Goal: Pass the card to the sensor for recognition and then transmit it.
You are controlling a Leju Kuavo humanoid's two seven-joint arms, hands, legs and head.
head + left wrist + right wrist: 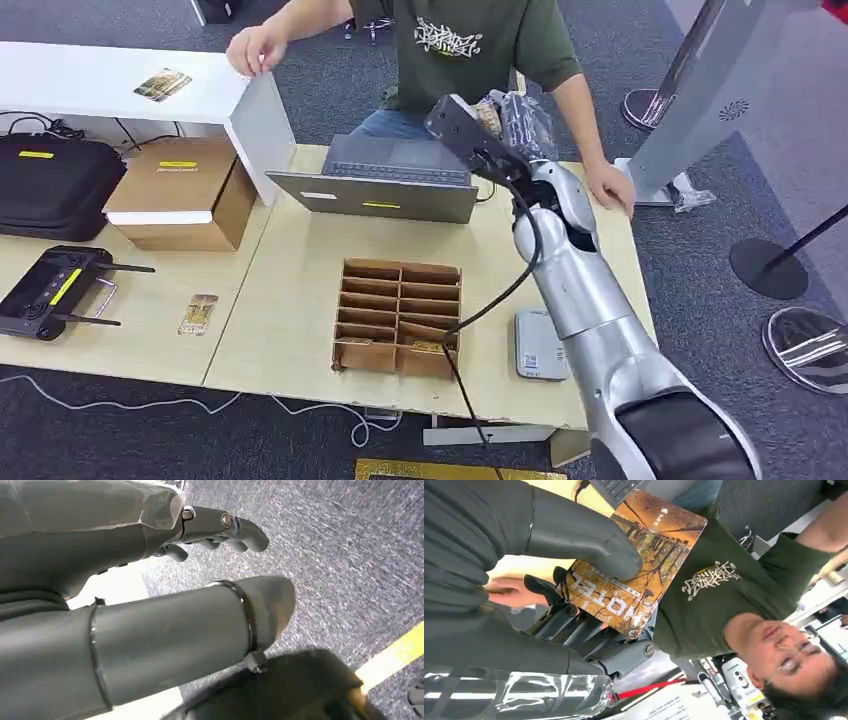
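Nearest, at the table's front edge: a brown cardboard divider tray (398,316) with rows of slots, and just to its right a small grey sensor box (540,344) lying flat on the tan table (300,300).

Left section of the table: a loose card (198,313), a black remote controller (48,290) with antennas, a brown carton (185,190) and, to its left, a black case (50,185).

Mid table: an open grey laptop (385,185), its keyboard facing away from the robot.

Right hand (574,595): raised over the laptop's far right corner on the silver arm. The thumb presses on the printed face of the hotel card (644,565) and the darker fingers (574,625) lie against its back, so the card is clamped between them (picture side toward the wrist camera, autumn trees and the word HOTEL).

Left hand (165,580): hanging over grey carpet, fingers curled inward, nothing in them.

Farthest: a person (460,50) in a green printed T-shirt seated behind the laptop, one hand resting on the table's far right edge, the other on a white shelf (130,85) that carries another card (162,84).
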